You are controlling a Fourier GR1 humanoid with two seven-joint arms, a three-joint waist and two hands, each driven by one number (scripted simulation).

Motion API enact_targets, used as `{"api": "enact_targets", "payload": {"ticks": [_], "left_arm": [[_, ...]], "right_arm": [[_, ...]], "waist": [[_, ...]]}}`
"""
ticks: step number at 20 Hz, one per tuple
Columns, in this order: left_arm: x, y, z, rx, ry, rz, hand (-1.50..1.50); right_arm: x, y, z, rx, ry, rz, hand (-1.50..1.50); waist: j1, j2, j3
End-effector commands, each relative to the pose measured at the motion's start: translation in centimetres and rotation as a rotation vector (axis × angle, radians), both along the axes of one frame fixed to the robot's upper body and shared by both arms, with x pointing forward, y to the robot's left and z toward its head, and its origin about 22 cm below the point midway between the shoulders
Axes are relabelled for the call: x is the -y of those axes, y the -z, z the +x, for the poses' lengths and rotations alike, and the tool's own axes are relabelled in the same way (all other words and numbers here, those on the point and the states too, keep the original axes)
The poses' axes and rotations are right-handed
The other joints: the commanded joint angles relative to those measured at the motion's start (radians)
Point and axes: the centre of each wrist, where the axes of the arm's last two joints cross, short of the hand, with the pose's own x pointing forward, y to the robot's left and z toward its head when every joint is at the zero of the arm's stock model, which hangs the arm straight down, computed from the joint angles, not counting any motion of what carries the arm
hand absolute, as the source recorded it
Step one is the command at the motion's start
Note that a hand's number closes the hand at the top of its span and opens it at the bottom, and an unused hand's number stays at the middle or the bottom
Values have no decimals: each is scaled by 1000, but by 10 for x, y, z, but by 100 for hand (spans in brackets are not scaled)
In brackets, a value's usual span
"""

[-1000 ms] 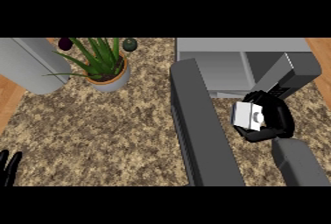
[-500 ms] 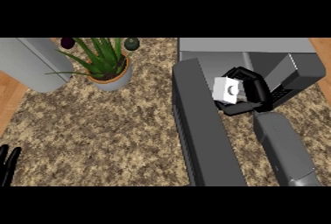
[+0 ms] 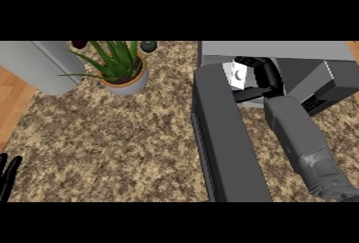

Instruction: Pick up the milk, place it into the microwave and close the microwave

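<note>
Clearly the placing step is in hand: the right hand, fingers curled round the milk, holds the carton at the mouth of the microwave. By my judgement the next move calls for setting it down inside, letting go, drawing the arm out and then swinging shut the open door, which juts toward the viewer just left of the forearm and crowds it. Well left of the hand stand a potted plant and a grey cylinder. Only the left hand fingertips show, straight, at the lower left edge, resting.

Speckled brown counter, grey microwave
</note>
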Motion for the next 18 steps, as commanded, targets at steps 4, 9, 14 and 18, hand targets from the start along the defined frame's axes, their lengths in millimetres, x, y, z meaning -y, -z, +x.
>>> {"api": "enact_targets", "payload": {"ticks": [4,9,14,18], "left_arm": [[-6,10,5,3,41,-6,-150],[7,3,14,15,59,-1,-150],[12,3,27,49,99,2,-150],[10,3,27,44,96,23,-150]], "right_arm": [[-7,-34,24,34,42,-56,150],[-23,-28,23,79,96,-118,150],[-13,-45,31,90,151,-178,150],[-22,-53,35,61,225,-159,150]], "waist": [[21,9,0],[53,26,1],[74,44,2],[92,46,1]]}}
